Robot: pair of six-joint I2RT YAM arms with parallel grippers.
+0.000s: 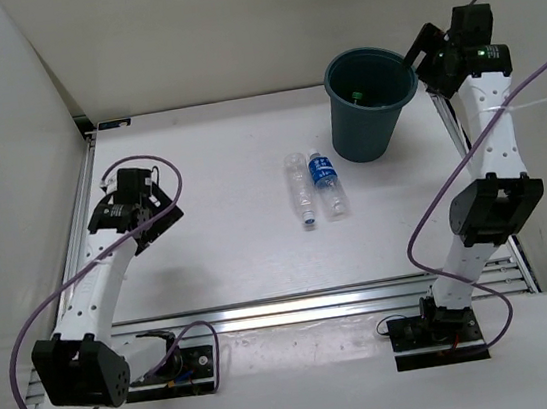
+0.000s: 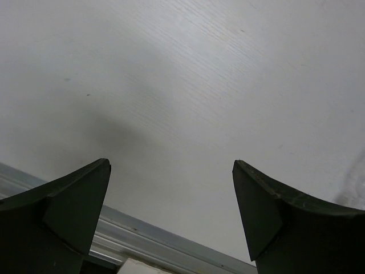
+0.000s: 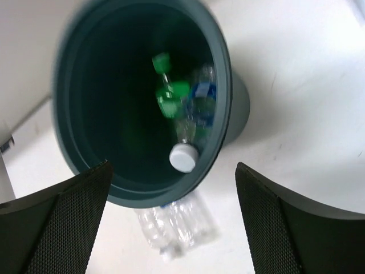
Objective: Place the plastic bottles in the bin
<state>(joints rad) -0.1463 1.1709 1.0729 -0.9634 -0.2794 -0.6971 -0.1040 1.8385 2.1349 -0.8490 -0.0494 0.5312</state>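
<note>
Above the bin point(image 1: 371, 101): right gripper point(image 3: 172, 166) open, empty; left gripper point(image 2: 170, 163) likewise (moving over the tabletop point(image 1: 219, 171)). Inside: green bottle point(image 3: 171, 94), blue-labelled bottle point(image 3: 201, 94). Outstanding, mid-tabletop: clear bottle point(image 1: 299, 189), second blue-labelled bottle point(image 1: 328, 185). Roughly half done.

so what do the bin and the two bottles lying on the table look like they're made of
Bin: likely moulded plastic, dark teal-grey and matte, with a smooth wall and thin rim. Plain bottle and blue-label bottle: probably thin clear plastic, since the white table shows through them.
</note>
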